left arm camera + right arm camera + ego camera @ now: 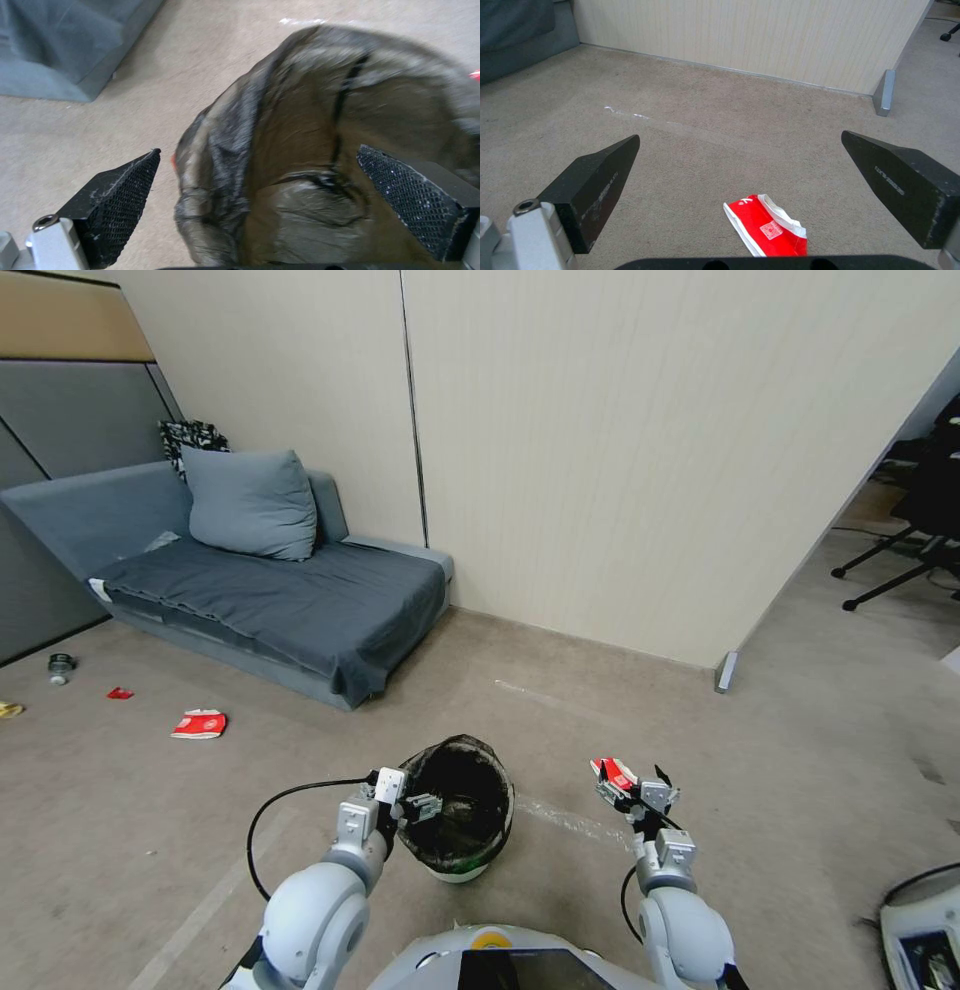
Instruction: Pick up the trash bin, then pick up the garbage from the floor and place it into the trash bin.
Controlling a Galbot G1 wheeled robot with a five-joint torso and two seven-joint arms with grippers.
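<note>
Left gripper (257,187) open, fingers straddling bin (457,810) rim, bag-lined wall between them. Right gripper (740,165) open, hovering over carpet (705,112); red carton (767,229) on floor just below, between fingers. Second carton (200,724) far left, near sofa (270,600).

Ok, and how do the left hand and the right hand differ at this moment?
The left hand straddles the bag-lined rim of the trash bin, while the right hand hangs over carpet with a flattened red-and-white carton lying beneath it. The left hand sits right at the bin's left side, whereas the right hand is off to the bin's right, apart from it. Both hands are open wide and grip nothing.
</note>
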